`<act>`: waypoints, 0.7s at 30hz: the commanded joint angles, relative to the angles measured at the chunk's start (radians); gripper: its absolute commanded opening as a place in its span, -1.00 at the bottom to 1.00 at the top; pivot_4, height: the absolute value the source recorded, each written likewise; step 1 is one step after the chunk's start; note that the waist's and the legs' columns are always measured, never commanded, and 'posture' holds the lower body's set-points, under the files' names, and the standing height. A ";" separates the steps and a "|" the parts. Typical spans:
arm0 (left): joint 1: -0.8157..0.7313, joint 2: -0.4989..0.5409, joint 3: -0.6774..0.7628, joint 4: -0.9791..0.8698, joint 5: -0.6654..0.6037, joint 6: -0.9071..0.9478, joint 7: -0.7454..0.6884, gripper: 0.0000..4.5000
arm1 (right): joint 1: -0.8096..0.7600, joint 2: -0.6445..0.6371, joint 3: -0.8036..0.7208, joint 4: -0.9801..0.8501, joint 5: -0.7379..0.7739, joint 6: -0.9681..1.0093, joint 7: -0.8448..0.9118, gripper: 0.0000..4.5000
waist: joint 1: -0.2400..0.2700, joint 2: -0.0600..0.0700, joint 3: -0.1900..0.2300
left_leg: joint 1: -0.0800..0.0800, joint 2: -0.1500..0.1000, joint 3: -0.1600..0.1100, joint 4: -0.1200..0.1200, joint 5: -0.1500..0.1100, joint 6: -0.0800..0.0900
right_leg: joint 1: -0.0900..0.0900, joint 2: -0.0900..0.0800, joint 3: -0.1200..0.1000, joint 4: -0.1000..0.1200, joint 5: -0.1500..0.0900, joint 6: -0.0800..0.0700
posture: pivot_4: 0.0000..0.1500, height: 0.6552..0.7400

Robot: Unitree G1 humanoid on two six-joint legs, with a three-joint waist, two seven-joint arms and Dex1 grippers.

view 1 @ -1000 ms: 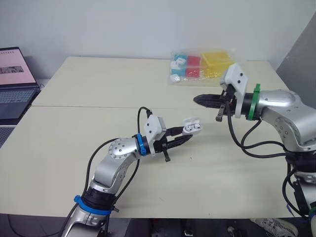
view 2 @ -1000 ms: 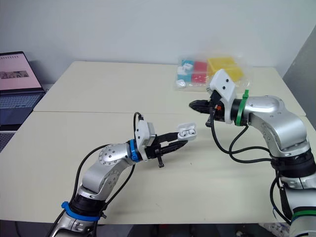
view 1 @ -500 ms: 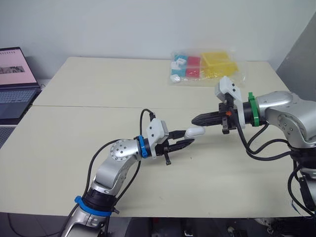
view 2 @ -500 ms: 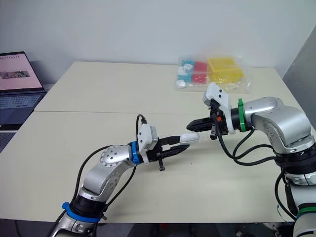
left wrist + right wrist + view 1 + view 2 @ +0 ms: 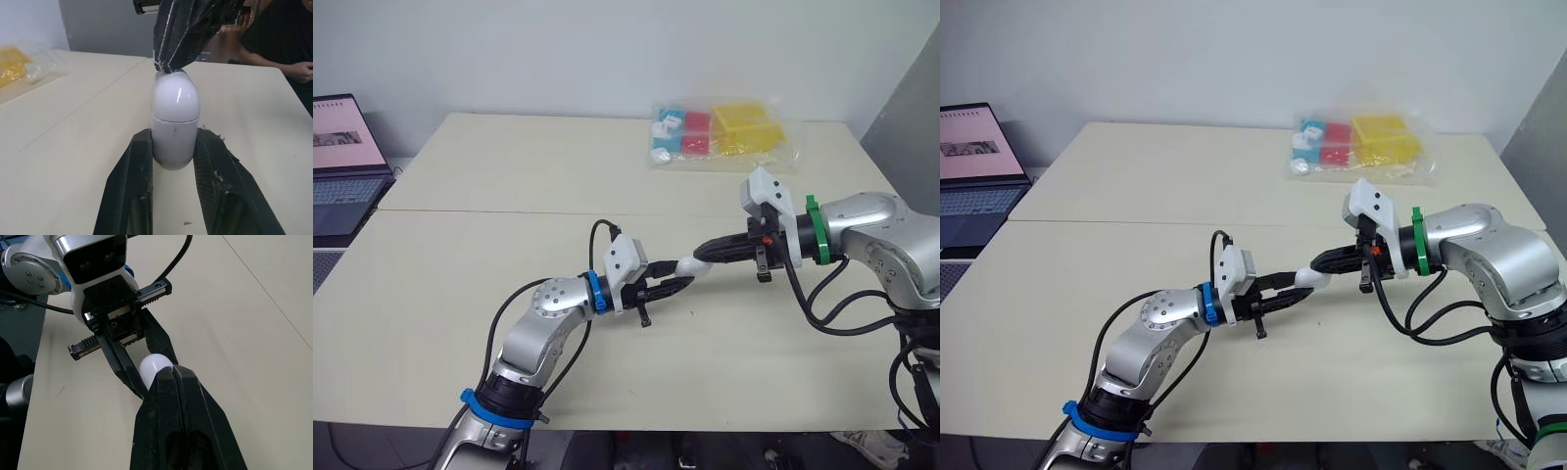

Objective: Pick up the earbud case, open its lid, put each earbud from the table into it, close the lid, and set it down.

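The white earbud case point(image 5: 175, 128) is held well above the cream table point(image 5: 489, 176), with my left gripper point(image 5: 680, 284) shut on its lower half. Its lid is down. My right gripper point(image 5: 702, 252) is shut, and its black tips press against the top of the lid point(image 5: 155, 367). In the left wrist view the two left fingers point(image 5: 131, 191) flank the case and the right fingertips point(image 5: 183, 29) meet its dome. No loose earbud shows on the table.
A clear bag of blue, red and yellow boxes point(image 5: 715, 132) lies at the far side of the table. A laptop point(image 5: 340, 162) stands off the table's left edge. A person's arm point(image 5: 274, 54) shows in the left wrist view.
The case lid, open one second ago, is now down. My right gripper came down and left from above the table until its tips met the lid. The left gripper lowered slightly.
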State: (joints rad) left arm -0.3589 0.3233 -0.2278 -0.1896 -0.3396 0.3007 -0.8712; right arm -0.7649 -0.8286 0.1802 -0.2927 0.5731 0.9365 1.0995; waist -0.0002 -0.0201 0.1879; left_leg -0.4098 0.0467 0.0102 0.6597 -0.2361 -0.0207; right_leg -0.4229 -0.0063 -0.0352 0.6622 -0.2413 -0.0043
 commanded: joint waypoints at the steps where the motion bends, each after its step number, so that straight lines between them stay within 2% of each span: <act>1: -0.032 -0.002 0.028 -0.040 -0.033 0.025 0.012 -0.65 | 0.012 -0.007 -0.039 -0.024 -0.003 -0.003 -0.030 -1.00 | 0.000 0.000 0.000 | 0.000 0.000 0.000 0.000 0.000 0.000 | 0.000 0.000 0.000 0.000 0.000 0.000 | 1.00 0.90; 7: -0.070 0.029 -0.021 0.009 -0.078 0.304 0.001 -0.65 | 0.177 -0.099 -0.170 -0.137 -0.048 -0.099 -0.087 -1.00 | 0.008 0.000 0.000 | 0.000 -0.001 -0.001 0.000 0.000 0.000 | 0.001 0.000 -0.001 -0.001 0.000 0.000 | 1.00 0.90; 10: -0.093 -0.023 0.010 0.035 -0.145 0.483 0.064 -0.65 | 0.284 -0.126 -0.199 -0.179 -0.110 -0.204 -0.111 -1.00 | 0.006 0.000 0.000 | -0.001 -0.001 -0.001 0.000 0.000 0.000 | 0.001 0.000 -0.001 -0.001 0.000 0.000 | 1.00 0.90; 14: -0.149 -0.104 0.071 0.167 -0.181 0.747 0.198 -0.65 | 0.489 -0.121 -0.209 -0.321 -0.130 -0.241 -0.154 -1.00 | 0.009 -0.001 0.000 | -0.001 -0.001 -0.003 0.001 0.000 0.000 | 0.002 0.000 -0.003 -0.001 0.000 0.001 | 1.00 0.90; 21: -0.183 -0.143 0.170 0.229 -0.239 0.930 0.266 -0.65 | 0.527 -0.113 -0.189 -0.344 -0.150 -0.228 -0.206 -1.00 | -0.006 -0.001 0.000 | 0.004 -0.001 -0.002 0.001 0.000 0.000 | 0.003 0.000 -0.002 0.002 0.000 0.001 | 1.00 0.90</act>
State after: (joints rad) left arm -0.5311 0.1833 -0.0845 0.0203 -0.5586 1.1905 -0.6196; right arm -0.2186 -0.9409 0.0024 -0.6158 0.4307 0.7129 0.9094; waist -0.0058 -0.0210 0.1882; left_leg -0.4055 0.0457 0.0073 0.6608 -0.2360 -0.0209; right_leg -0.4193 -0.0060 -0.0377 0.6638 -0.2410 -0.0029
